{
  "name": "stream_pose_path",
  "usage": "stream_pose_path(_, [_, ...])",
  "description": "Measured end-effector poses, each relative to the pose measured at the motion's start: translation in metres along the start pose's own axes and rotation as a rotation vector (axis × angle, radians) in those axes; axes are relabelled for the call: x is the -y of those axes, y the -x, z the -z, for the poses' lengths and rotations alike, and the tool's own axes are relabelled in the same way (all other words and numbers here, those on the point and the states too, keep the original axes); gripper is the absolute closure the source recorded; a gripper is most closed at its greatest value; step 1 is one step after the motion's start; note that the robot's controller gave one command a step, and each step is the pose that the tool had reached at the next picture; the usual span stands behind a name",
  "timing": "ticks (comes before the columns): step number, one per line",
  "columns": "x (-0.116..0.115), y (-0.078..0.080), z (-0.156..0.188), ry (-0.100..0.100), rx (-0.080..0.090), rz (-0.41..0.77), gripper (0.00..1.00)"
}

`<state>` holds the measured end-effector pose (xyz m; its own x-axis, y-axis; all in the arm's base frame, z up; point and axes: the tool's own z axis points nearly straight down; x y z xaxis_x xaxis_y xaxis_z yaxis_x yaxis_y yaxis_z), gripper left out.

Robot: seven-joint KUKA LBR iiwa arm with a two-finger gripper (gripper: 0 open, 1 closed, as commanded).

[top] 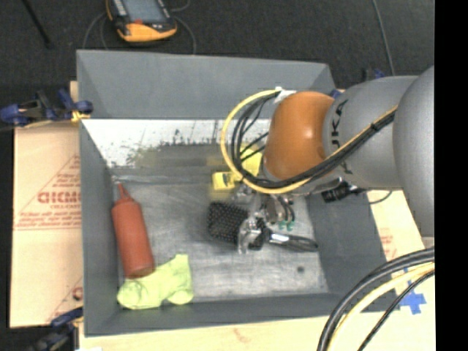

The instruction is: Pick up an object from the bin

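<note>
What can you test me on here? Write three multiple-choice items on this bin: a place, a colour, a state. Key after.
1. The gripper is: A by the black bristly thing mid-bin; B at the left wall; C outside the bin.
2. The bottle at left is: A blue; B red; C white.
3. The cloth is: A crumpled; B spread flat; C draped over the rim.
Key: 1 A, it hangs beside that bristly thing; 2 B, its body is red; 3 A, bunched at the bottle's base.
</note>
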<state>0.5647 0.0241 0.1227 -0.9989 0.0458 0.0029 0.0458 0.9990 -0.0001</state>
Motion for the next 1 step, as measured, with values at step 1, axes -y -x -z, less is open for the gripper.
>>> stream_pose_path(1, [-0.0003,0.0010,0.0180,0.001,0.005,0.001,1.00])
